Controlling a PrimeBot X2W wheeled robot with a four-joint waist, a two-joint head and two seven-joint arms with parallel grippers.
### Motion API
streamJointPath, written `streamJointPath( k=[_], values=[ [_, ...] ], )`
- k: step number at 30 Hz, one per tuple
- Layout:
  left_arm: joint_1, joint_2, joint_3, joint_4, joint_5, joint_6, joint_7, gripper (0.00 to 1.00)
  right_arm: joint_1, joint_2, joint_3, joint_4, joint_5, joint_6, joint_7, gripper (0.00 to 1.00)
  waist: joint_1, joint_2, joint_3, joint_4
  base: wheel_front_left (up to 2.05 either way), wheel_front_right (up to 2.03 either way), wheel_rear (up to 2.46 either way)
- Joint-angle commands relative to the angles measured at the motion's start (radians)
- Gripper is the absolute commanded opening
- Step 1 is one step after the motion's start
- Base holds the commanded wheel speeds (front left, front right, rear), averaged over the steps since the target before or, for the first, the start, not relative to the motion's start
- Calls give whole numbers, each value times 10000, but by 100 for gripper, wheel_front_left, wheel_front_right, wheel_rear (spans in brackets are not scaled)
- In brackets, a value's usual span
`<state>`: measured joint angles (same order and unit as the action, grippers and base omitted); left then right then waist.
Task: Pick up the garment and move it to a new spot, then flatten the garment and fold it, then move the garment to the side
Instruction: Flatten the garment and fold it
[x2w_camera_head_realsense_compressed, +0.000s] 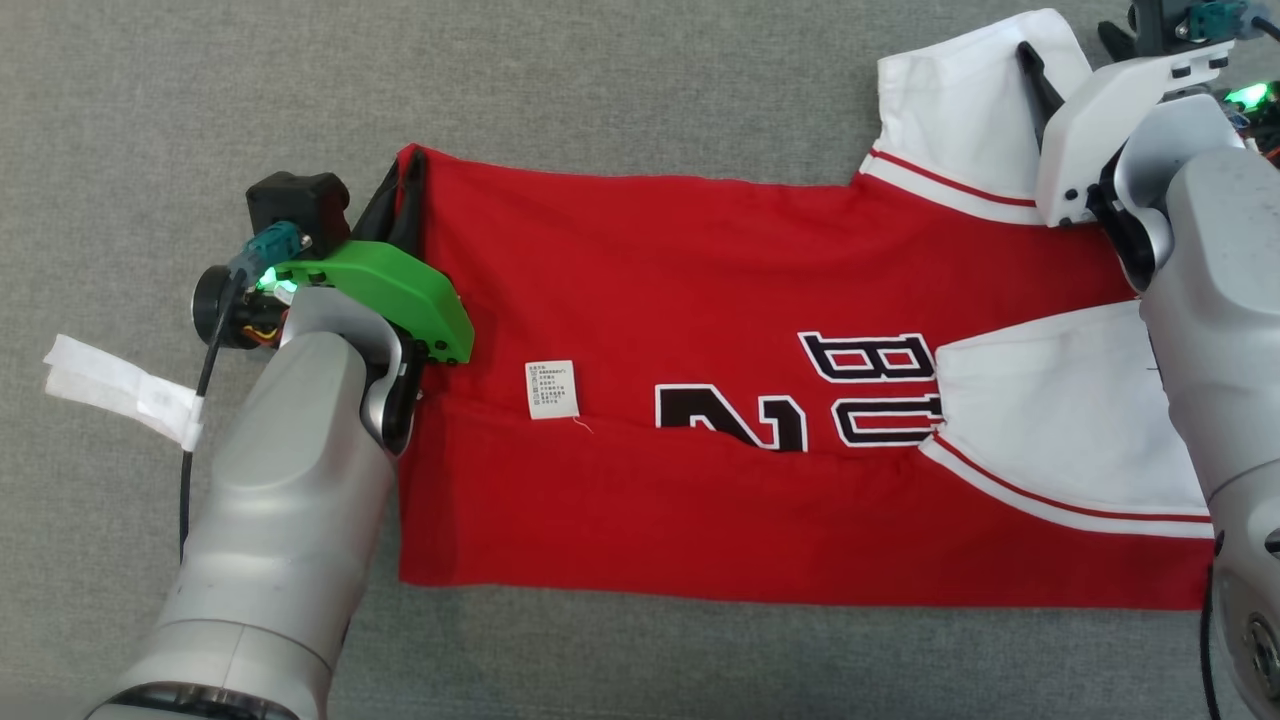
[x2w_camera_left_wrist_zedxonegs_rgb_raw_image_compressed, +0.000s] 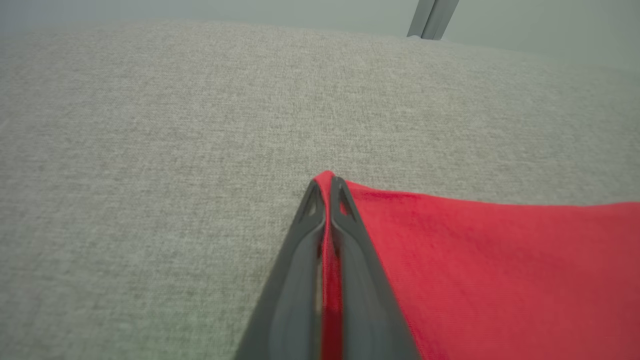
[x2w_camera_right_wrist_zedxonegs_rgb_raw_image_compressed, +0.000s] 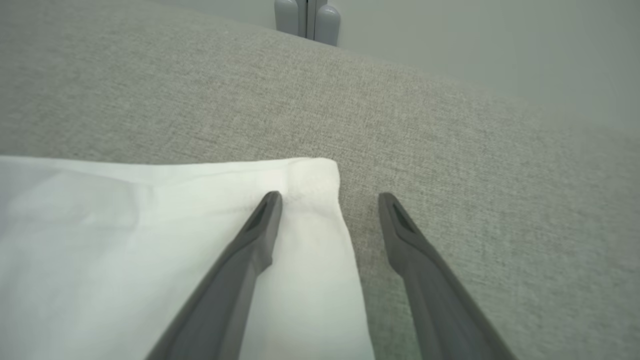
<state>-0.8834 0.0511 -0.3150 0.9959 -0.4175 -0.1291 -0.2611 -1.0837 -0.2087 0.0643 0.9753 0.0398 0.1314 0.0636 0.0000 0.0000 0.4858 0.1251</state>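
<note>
A grey woven cloth surface (x2w_camera_head_realsense_compressed: 640, 80) spreads under soft, even light, meeting a pale plain wall (x2w_camera_right_wrist_zedxonegs_rgb_raw_image_compressed: 500, 40) behind.

A soft grey woven cloth surface (x2w_camera_head_realsense_compressed: 640, 80) is spread all around. A crumpled white strip of tape (x2w_camera_head_realsense_compressed: 120, 390) sits on its left side. Two rounded grey posts (x2w_camera_right_wrist_zedxonegs_rgb_raw_image_compressed: 307, 20) stand far behind.

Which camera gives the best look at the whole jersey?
The head view: the jersey lies spread out, lettering and both white sleeves visible. The left wrist view shows a red corner pinched in the left gripper; the right wrist view shows a white sleeve corner straddled by the open right gripper.
</note>
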Motion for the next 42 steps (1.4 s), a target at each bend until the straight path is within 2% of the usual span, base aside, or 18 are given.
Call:
streamJointPath(
  k=[1,2,4,11,15,23,24,25,26,28,35,42],
  values=[
    [-27,37,-18,-96,-68,-15,-47,0,-133,30,-48,228,-70,-17,18,25,0,0,135,130,0,0,0],
    [1,35,-42,-125,-111,-16,-48,0,-162,33,-61,345,-96,-17,-21,0,0,0,141,129,0,0,0],
    [56,36,-68,-198,-182,-17,-48,0,-199,-58,-281,477,-178,-18,-356,0,0,0,141,104,0,0,0],
    [503,163,570,-1452,-48,-9,-49,0,-497,-82,-1433,-14,-1091,-18,-2834,0,0,0,-107,-122,0,0,0],
    [1092,162,1016,-2023,188,13,-40,0,-166,264,-1927,-53,-1354,-18,-3186,0,0,0,-411,-245,0,0,0],
    [1557,136,1257,-1893,434,1,-39,0,162,573,-2239,507,-1337,-18,-3277,0,0,0,-675,-426,0,0,0],
    [1591,131,1290,-1854,458,0,-39,0,186,606,-2260,554,-1322,-19,-3285,31,0,0,-720,-442,0,0,0],
    [1593,128,1329,-1831,470,0,-39,0,186,613,-2264,559,-1323,-19,-3281,89,0,0,-743,-458,0,0,0],
    [1608,128,1386,-1814,513,-1,-39,0,230,636,-2267,535,-1306,-19,-3283,100,0,0,-791,-488,0,0,0],
    [1646,178,1517,-1915,653,87,-39,100,361,687,-2321,332,-1215,-19,-3293,100,0,0,-880,-540,0,0,0],
    [2260,282,1960,-2812,1412,337,-38,100,1557,895,-2297,-1573,-655,-19,-3290,100,0,0,-1379,-727,0,0,0],
    [3806,314,2335,-3574,2113,295,-38,100,3892,1178,-2237,-3132,68,-19,-3292,100,0,0,-2532,-1045,0,0,0]
  ],
)
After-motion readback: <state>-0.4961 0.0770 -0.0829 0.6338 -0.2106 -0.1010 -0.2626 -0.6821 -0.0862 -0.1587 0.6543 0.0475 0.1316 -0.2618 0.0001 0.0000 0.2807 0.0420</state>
